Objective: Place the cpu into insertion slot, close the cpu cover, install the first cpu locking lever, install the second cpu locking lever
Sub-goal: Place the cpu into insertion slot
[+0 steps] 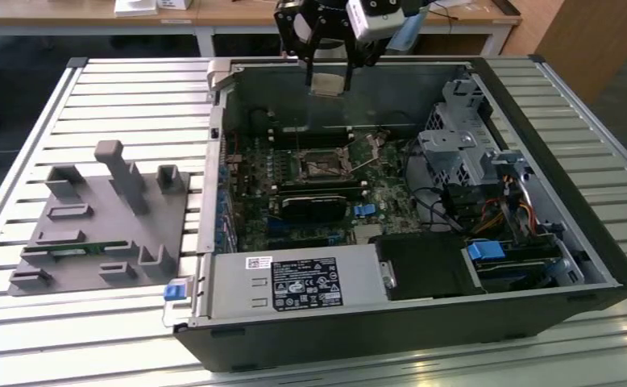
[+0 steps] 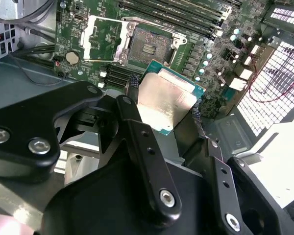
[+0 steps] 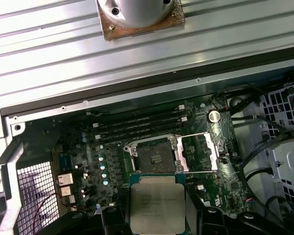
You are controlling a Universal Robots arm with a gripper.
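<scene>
One gripper clamping one cpu, clear of socket; one cpu cover open

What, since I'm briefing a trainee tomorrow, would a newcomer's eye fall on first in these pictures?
The black pincer hangs over the open computer case, clamped on a silver square chip. In both wrist views the empty socket lies inside the case, its metal cover swung open beside it. On the exterior view's left, a grey moulded tray lies on the slatted table.

Pincer tight on cpu
</scene>
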